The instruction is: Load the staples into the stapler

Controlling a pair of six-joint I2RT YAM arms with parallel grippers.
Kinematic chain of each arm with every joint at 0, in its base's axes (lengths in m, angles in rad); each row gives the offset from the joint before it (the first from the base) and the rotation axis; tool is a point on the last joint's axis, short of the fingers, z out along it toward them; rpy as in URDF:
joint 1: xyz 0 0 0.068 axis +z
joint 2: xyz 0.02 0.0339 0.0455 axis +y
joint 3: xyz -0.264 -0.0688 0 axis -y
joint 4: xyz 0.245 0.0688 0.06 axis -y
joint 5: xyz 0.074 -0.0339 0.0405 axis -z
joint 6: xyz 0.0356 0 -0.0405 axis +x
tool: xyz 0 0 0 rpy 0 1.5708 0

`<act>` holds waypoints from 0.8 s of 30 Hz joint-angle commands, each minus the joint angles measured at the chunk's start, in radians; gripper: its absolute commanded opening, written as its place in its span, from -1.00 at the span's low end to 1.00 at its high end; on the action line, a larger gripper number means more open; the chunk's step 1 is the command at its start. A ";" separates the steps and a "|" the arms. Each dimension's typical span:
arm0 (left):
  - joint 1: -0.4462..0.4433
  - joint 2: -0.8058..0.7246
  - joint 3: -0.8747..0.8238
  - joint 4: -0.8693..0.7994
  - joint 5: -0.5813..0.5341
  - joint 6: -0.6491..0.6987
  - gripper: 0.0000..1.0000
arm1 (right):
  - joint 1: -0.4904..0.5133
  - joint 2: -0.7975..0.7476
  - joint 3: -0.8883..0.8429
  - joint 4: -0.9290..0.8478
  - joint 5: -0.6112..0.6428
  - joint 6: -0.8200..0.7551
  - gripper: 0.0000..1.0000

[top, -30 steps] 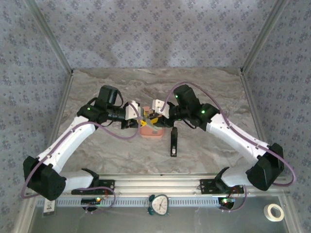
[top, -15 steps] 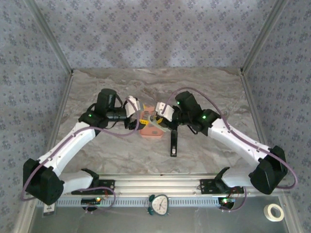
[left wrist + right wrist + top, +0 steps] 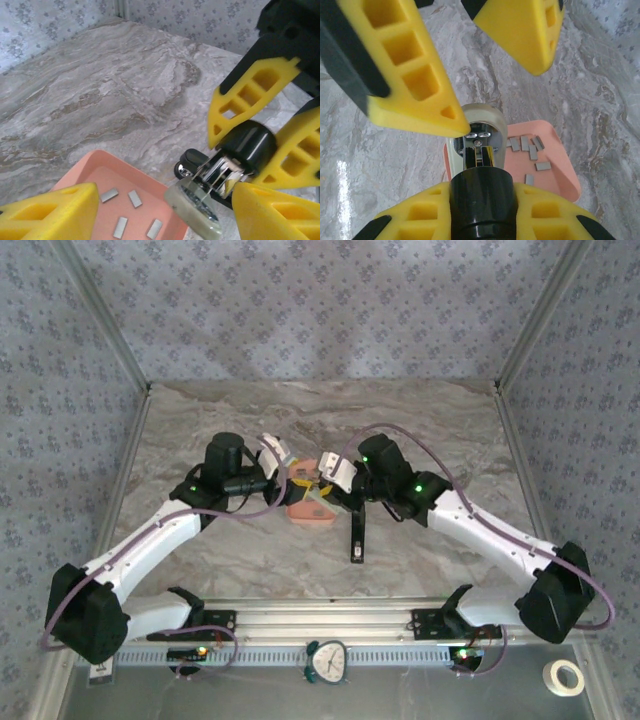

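Yellow ribbed fingers [image 3: 50, 212] of the left gripper [image 3: 166, 192] at the bottom corners of the left wrist view, spread wide, clasping nothing. Just beyond, lower left: several small, short grey metal staples [image 3: 134, 198], loose and flat on the floor of a shallow salmon-pink rectangular tray [image 3: 92, 170], none lifted yet. By the tray's right corner, contact unclear, a black round-nosed stapler [image 3: 248, 142] with chrome channel and translucent base, clenched between the yellow fingers [image 3: 255, 85] of the right gripper [image 3: 240, 157], centre right. Farther back, grey-veined marble tabletop [image 3: 100, 85] up to the patterned wall [image 3: 50, 20], upper left.

Likely next: closing the left gripper on the held stapler. Hazards, as judged:
- Thin flat staples hard to pinch with broad fingers, so prone to skidding or scattering.
- Light tray apt to slide under a push.
- Both grippers crowded close, hence risk of knocking the stapler askew in its grip.
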 commanded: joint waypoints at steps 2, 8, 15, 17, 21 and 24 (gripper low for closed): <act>-0.003 -0.002 -0.011 -0.008 -0.077 -0.010 0.39 | 0.006 -0.063 -0.011 0.092 -0.022 0.012 -1.00; -0.003 0.013 -0.015 -0.017 -0.106 -0.007 0.38 | -0.007 -0.100 -0.033 0.118 -0.052 0.023 -1.00; 0.001 0.066 -0.008 -0.038 -0.194 -0.008 0.36 | -0.035 -0.158 -0.082 0.204 -0.103 0.063 -1.00; 0.003 0.076 -0.008 -0.040 -0.203 -0.005 0.35 | -0.048 -0.173 -0.092 0.223 -0.120 0.078 -1.00; 0.005 0.094 -0.006 -0.049 -0.226 0.001 0.33 | -0.070 -0.194 -0.103 0.248 -0.144 0.100 -1.00; 0.005 0.106 -0.002 -0.065 -0.240 0.013 0.33 | -0.077 -0.196 -0.103 0.247 -0.152 0.110 -1.00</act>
